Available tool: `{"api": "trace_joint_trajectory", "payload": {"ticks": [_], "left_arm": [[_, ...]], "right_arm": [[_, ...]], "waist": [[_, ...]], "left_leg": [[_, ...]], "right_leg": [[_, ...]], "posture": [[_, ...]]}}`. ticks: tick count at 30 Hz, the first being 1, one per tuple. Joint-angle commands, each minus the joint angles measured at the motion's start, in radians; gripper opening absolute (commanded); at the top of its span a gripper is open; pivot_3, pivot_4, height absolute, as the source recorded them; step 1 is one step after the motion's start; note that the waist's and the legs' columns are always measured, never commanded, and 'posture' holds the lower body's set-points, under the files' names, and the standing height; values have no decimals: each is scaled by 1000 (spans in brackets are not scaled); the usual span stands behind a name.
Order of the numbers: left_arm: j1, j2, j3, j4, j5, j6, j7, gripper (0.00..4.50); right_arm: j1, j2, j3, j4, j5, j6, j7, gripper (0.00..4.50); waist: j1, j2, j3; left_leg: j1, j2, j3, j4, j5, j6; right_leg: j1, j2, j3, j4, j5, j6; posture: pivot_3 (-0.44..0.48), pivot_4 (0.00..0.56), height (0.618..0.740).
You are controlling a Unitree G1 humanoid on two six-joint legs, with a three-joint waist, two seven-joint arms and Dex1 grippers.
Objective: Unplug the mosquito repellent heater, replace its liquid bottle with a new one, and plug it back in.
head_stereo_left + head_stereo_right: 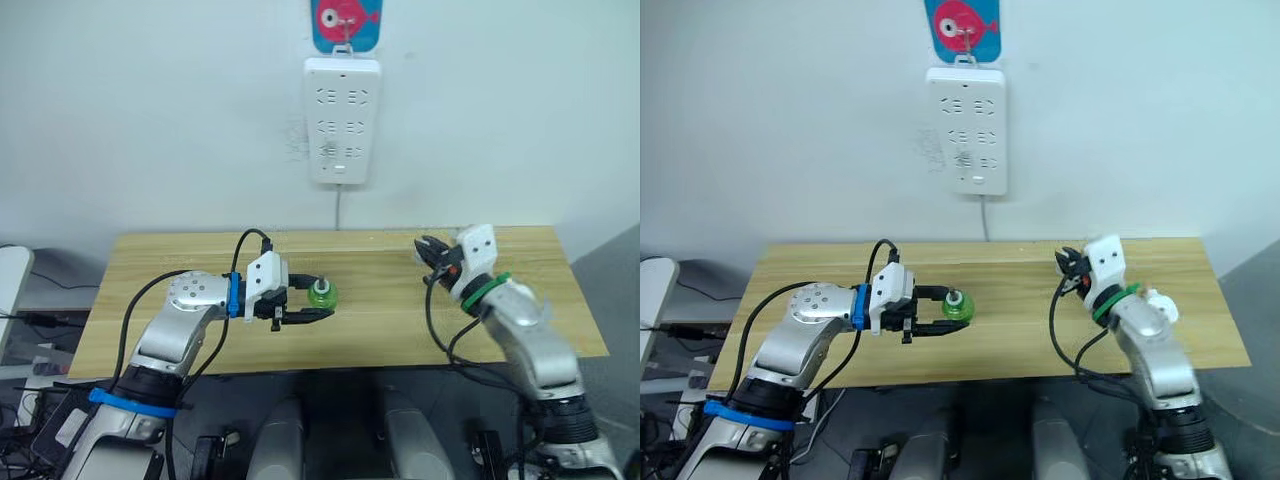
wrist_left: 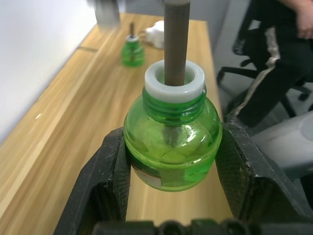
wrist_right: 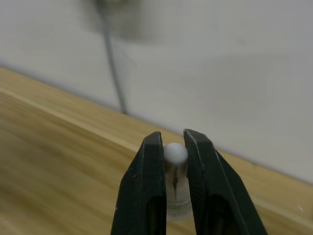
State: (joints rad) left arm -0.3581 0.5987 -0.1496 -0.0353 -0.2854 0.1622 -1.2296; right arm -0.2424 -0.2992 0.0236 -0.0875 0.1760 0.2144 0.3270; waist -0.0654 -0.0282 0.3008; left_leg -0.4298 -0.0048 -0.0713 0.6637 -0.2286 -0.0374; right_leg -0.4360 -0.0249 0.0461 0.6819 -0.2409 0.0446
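The green bottle (image 2: 171,147) was closest, squeezed at its fat middle by the left gripper (image 1: 322,298). The two black fingers (image 2: 105,176) were closed in on its sides and touched it. It stood upright, a little above the table (image 1: 380,330), near the front middle. Its cap was off, so the white neck and brown wick poked up. I think it was held straight so nothing spilled and the wick could go into the heater.

The right gripper (image 3: 172,134) was nearly closed. It pinched a small white-topped piece (image 3: 175,152). I could not tell what that piece was; it may have been a cap.

The power strip (image 1: 342,120) hung on the wall with nothing plugged in. A small white thing (image 2: 155,33) lay far down the table, just beside a second green bottle (image 2: 132,51). That white thing was probably the mosquito repellent heater, already unplugged. Putting a bottle into it and plugging it back in looked not yet done.
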Motion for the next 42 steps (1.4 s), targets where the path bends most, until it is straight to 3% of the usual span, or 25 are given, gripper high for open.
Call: {"api": "trace_joint_trajectory", "payload": {"ticks": [1,10,27,34,39,42], "left_arm": [[34,36,25,-104,-38,30,-1,2199],[71,149,97,-256,-126,186,10,2199],[86,194,113,-357,-201,288,51,2199],[98,194,108,-367,-208,290,66,2199],[105,173,95,-352,-199,267,78,2199],[95,135,75,-320,-177,226,91,2199]], "right_arm": [[-27,58,0,147,-83,-210,-81,250],[-67,124,-54,465,-138,-407,-199,250],[-137,168,-69,656,-153,-481,-257,250],[-137,160,-62,663,-166,-513,-240,2711],[-121,144,-56,565,-144,-503,-183,2711],[-96,109,-27,395,-112,-433,-82,2711]], "waist": [[-5,0,1],[11,6,21],[15,10,42],[15,10,42],[14,10,42],[13,10,42]], "left_leg": [[1,1,0,-1,0,0],[1,1,0,-2,0,0],[1,1,0,-3,0,0],[1,1,0,-3,0,0],[1,1,0,-4,0,0],[1,2,0,-4,0,0]], "right_leg": [[0,1,0,0,0,0],[1,2,0,-1,-1,-2],[1,3,0,-1,-1,-2],[1,3,0,-2,-1,-2],[1,3,0,-2,-1,-2],[1,3,0,-2,-1,-2]], "posture": [[-26,346,740],[14,393,740],[35,398,740],[30,388,740],[2,366,740],[-20,339,740]]}}
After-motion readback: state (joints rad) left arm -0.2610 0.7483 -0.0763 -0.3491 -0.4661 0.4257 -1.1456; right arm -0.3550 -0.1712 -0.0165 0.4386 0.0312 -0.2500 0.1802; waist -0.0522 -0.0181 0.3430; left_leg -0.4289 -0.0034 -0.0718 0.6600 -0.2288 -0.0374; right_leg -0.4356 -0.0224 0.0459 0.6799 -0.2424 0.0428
